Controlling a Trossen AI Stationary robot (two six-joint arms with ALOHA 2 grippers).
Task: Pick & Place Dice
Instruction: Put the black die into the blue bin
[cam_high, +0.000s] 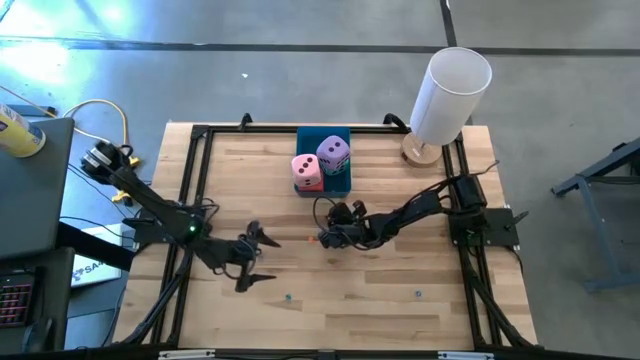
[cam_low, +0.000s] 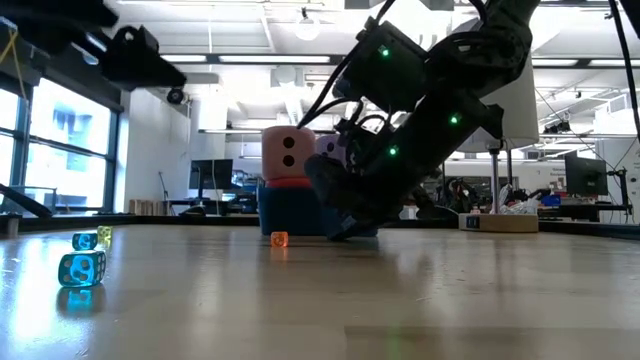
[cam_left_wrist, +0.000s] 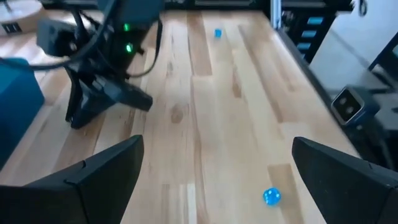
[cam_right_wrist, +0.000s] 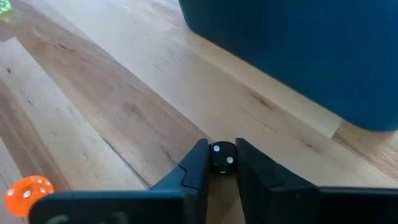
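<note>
Large soft dice sit in the blue tray at the far middle of the table: a light pink one rests on top of a red one, with a lilac one beside them. No large teal die shows. My right gripper is low at the table just in front of the tray, shut on a small black die. My left gripper hovers open to the left of it, touching nothing. My right gripper pinches the small black die with white pips between its two fingertips, on two opposite faces. The fingers slant down toward the table just in front of the tray wall. Whether the die rests on the wood cannot be told.
Small dice lie scattered on the wood: an orange one next to my right gripper, blue ones toward the near edge, and another blue one close to the low camera. A white cylinder stands at the far right corner.
</note>
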